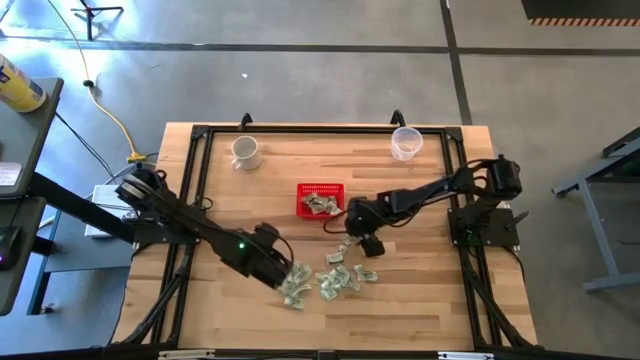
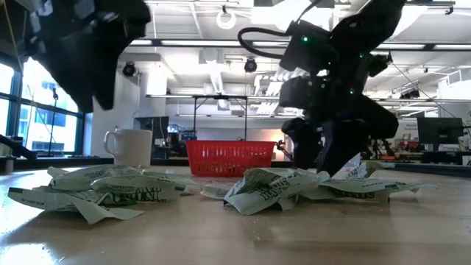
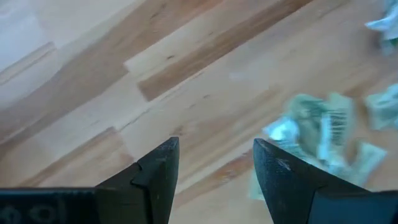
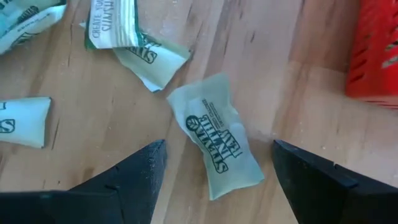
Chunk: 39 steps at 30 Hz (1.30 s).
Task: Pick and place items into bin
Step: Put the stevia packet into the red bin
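Several pale green-and-white wrappers [image 1: 340, 278] lie scattered on the wooden table, near of the red basket [image 1: 320, 199], which holds a few more [image 1: 319, 204]. My right gripper [image 4: 214, 163] is open and hovers over one wrapper [image 4: 216, 141] near the basket's near right corner; its fingers stand on either side of it. My left gripper [image 3: 214, 163] is open above bare wood beside a crumpled wrapper [image 3: 320, 134] at the pile's left end [image 1: 293, 290]. In the low view the wrappers [image 2: 272, 188] lie in front of the basket [image 2: 229, 157].
A white mug [image 1: 245, 151] stands at the far left of the table and a clear plastic cup [image 1: 405, 143] at the far right. Black frame rails [image 1: 195, 180] run along both sides. Bare wood lies between the mug and the basket.
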Each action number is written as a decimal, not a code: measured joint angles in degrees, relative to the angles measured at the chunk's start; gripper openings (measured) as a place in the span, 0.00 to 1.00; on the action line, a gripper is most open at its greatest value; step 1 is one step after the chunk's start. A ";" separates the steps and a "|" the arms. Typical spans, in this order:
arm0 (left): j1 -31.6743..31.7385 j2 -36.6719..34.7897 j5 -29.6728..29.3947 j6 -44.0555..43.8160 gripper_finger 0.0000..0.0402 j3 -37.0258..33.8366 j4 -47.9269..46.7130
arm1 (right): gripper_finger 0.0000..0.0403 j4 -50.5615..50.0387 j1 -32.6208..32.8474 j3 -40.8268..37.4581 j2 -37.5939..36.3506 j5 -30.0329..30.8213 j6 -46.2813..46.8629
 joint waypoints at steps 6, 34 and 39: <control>0.04 -2.55 0.61 0.89 0.59 -4.40 2.16 | 0.54 -0.06 -0.38 0.08 0.48 0.88 5.45; 0.04 -3.18 14.24 2.12 0.59 -14.00 28.92 | 0.02 -7.17 -6.90 16.87 -4.19 5.76 7.49; 0.04 -3.19 16.03 0.98 0.59 -14.00 25.24 | 0.15 -7.26 -8.48 22.06 1.26 8.19 8.89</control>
